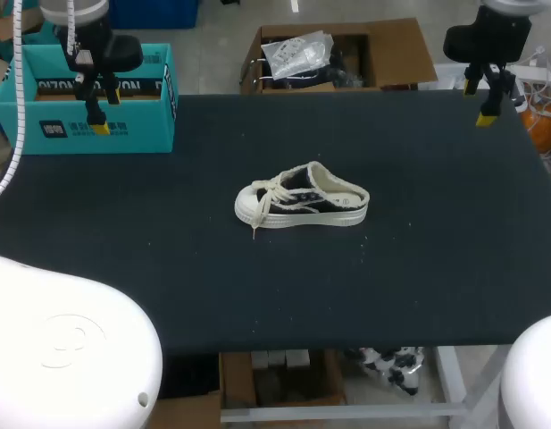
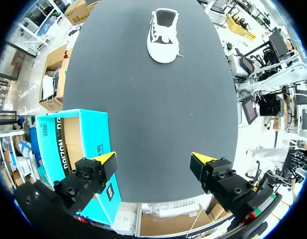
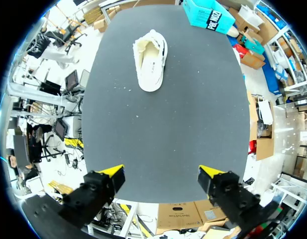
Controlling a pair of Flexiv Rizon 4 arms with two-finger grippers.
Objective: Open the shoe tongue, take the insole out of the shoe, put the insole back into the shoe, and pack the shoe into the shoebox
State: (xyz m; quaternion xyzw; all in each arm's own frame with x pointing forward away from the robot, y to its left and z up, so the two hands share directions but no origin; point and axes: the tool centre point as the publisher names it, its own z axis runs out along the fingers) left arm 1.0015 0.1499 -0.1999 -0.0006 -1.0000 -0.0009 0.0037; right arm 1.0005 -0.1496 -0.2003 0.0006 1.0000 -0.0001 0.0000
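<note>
Shoe point(image 1: 302, 198) check: sitting sole-down around the middle of the table point(image 1: 123, 268), long axis running side to side across it. Pointing its toe and laces toward the left arm's side, turning its open heel end toward the right arm's side. Showing up the same way from both wrists, toe-first ahead of the left hand point(image 2: 153, 167), heel-first ahead of the right hand point(image 3: 160, 172).

Hanging well apart from it, both of them, one up at each far corner. Hovering above the shoebox point(image 1: 87, 107) in the left hand's case, that box sitting open-topped at the far left corner of the table. Holding nothing at all, both gaping wide open.

Looking about equally far from either hand, honestly, so not calling a nearer one. Guessing the tongue job is leaning toward the left hand, going by the laces facing that way, with the right hand maybe steadying the heel end. Needing a long reach down and in toward the middle either way before touching anything.
</note>
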